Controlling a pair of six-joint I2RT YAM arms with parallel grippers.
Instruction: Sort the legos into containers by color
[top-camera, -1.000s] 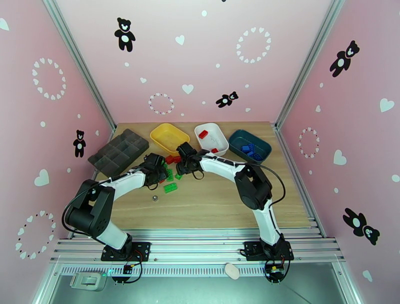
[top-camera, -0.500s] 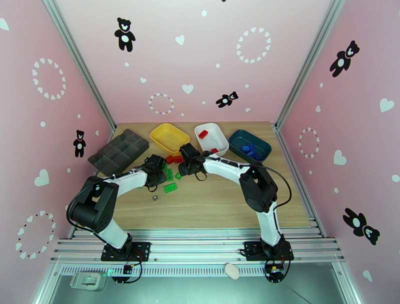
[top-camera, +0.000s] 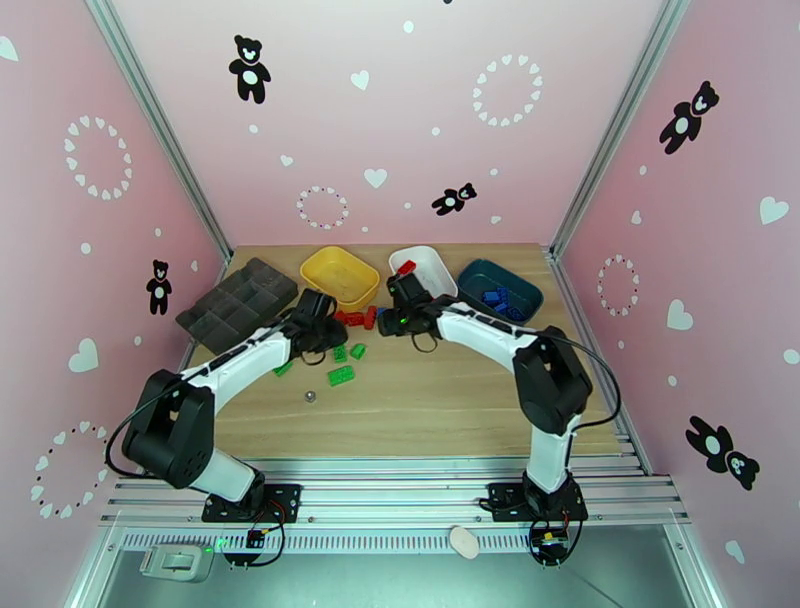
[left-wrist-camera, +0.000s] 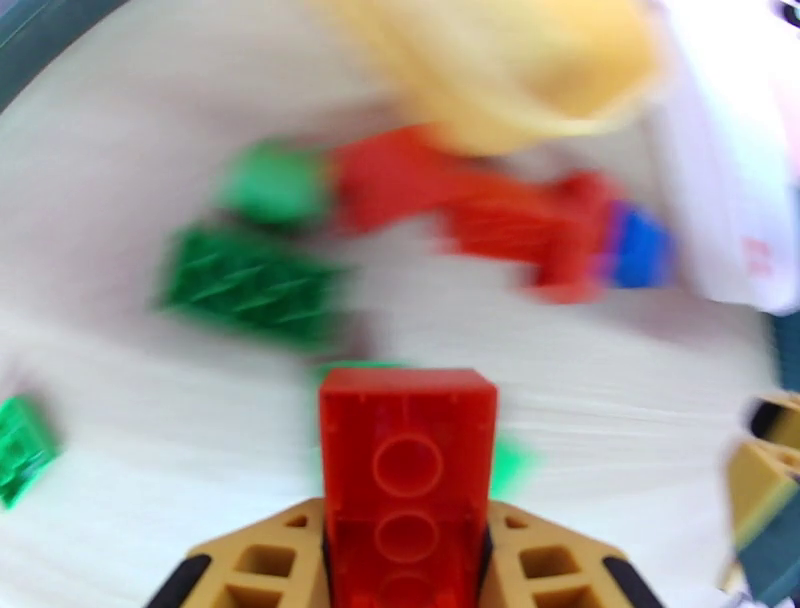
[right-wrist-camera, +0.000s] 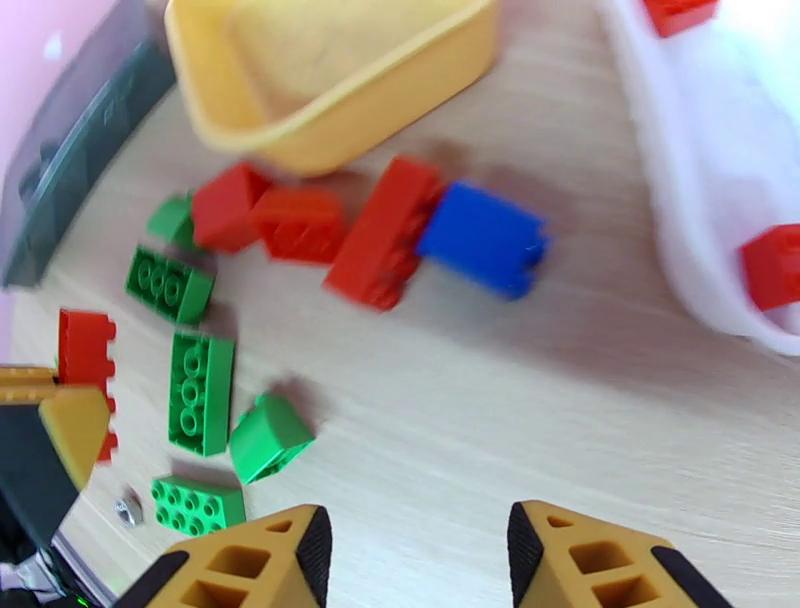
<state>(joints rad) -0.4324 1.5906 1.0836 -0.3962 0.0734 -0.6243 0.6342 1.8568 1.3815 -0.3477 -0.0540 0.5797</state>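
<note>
At the pile in front of the yellow tray (top-camera: 340, 272), my left gripper (left-wrist-camera: 405, 540) is clamped on a red brick (left-wrist-camera: 407, 450). The fingers are on its long side walls and most of it sticks out past the tips. My right gripper (right-wrist-camera: 418, 545) has its fingers apart with nothing between them, low over the table (top-camera: 450, 400) beside the white tray (top-camera: 435, 268). Reds sit in white and blues in the teal tray (top-camera: 480, 272), so I'd send this one to white. Loose ones left: a long red (right-wrist-camera: 380, 245), a blue brick (right-wrist-camera: 483, 250) touching it, and greens (right-wrist-camera: 200, 390) nearer the arm bases. They look light, rigid and slick. I'd pinch flat opposite walls mid-length, not studs or corners, or they'll likely pivot or squirt out.
</note>
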